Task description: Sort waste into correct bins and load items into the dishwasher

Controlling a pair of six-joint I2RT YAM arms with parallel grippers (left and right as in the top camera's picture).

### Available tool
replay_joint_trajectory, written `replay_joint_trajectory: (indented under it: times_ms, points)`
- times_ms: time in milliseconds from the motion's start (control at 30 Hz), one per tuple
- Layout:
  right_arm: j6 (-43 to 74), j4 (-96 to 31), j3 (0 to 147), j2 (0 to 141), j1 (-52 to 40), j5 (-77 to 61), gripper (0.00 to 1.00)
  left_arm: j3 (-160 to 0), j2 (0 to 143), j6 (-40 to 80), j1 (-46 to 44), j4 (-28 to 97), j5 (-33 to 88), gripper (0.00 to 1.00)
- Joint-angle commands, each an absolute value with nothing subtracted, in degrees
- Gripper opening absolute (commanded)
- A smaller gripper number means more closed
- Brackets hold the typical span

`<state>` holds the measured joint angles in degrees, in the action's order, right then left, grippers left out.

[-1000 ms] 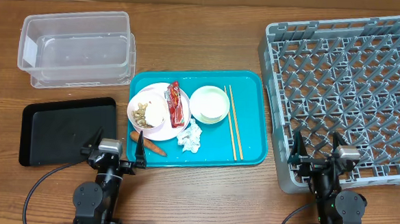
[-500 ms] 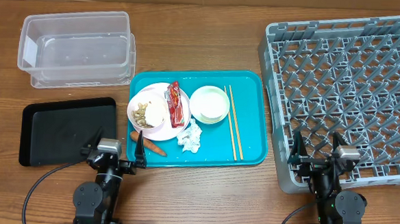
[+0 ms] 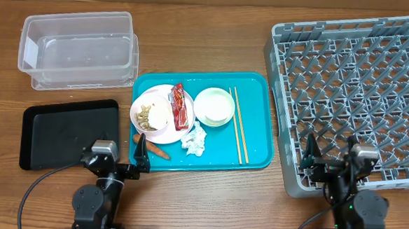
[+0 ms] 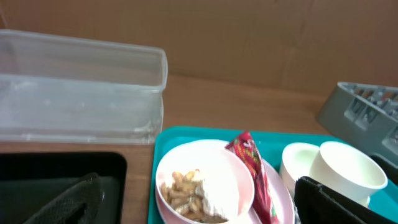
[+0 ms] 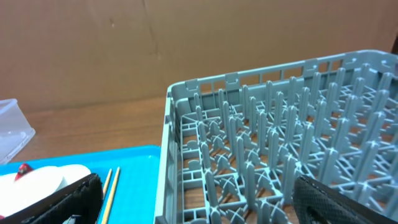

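The waste and the dishes sit together on a teal tray (image 3: 261,96), just ahead of the left pincer (image 3: 113,159) and to its right. A white plate (image 3: 163,128) there carries beige food scraps (image 3: 145,116), with a red wrapper (image 3: 180,106) lying across its right side. Crumpled tissue (image 3: 195,140) lies just right of the plate. The carrot (image 3: 160,153) rests at the tray's near left corner, closest of all to this pincer's right finger. Farther right stand a white bowl (image 3: 214,106) and a pair of chopsticks (image 3: 237,127) laid lengthwise.

The left pincer is spread wide and grasps nothing. The black tray (image 3: 56,131) lies just to its left, its near right corner beside the pincer. The clear tub (image 3: 78,48) stands well ahead and to the left, beyond the black tray.

The right pincer (image 3: 330,157) is also spread wide and grasps nothing. It hovers at the near left corner of the grey dish rack (image 3: 353,87), which extends ahead of it and to its right; the chopsticks lie to its left. Everything stands on the wooden counter (image 3: 216,31).
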<state>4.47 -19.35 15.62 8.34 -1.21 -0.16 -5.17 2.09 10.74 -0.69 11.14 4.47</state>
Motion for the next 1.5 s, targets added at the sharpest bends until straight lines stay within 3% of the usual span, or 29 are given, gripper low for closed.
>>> replay_joint_trajectory:
  times_ms: [0, 300, 633, 1467]
  points:
    - [4.69, -21.10, 22.83, 13.85, -1.04, 0.62, 1.00, -11.38, 5.34, 11.84, -0.73, 13.89, 4.47, 1.00]
    - [4.67, -36.34, 42.70, 34.35, -1.04, 0.54, 1.00, -30.13, 24.93, 11.86, -0.73, 24.08, 6.37, 1.00]
    - [4.64, -55.02, 59.29, 51.16, -1.04, 0.38, 1.00, -59.29, 49.04, 11.79, -0.73, 56.84, 7.49, 1.00]
    - [4.64, -55.68, 59.37, 51.88, -1.04, 0.40, 1.00, -59.64, 76.66, 14.79, -1.54, 36.73, 10.13, 0.99]
